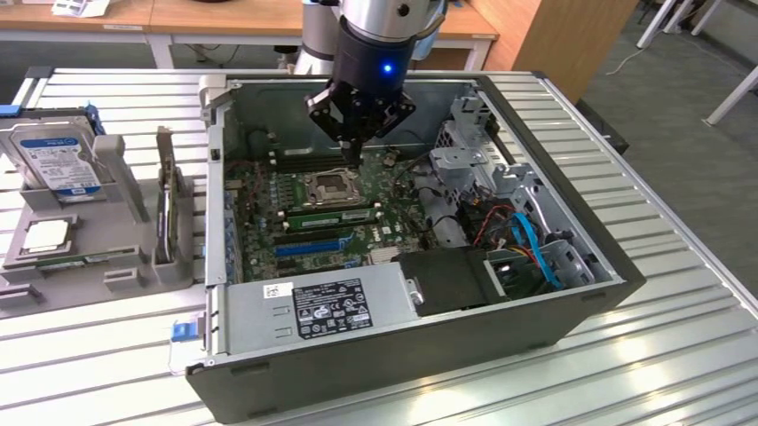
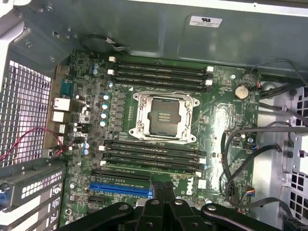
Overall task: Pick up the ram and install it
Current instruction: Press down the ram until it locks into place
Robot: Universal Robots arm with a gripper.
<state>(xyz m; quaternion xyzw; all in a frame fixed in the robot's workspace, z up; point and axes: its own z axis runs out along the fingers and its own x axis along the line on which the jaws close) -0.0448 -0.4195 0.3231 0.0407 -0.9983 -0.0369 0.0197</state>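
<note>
- Gripper (image 1: 351, 151): fingers closed, nothing visibly held, above the motherboard (image 1: 326, 209) just behind the CPU socket (image 1: 327, 187); fingertips partly hidden against the board.
- Ram (image 1: 333, 214): seated in a slot just in front of the CPU socket.
- Case walls (image 1: 217, 177) enclose the board closely.

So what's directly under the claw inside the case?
The claw hangs shut over the motherboard, near the empty CPU socket and the RAM slots. The claw covers the board right beneath it.
</note>
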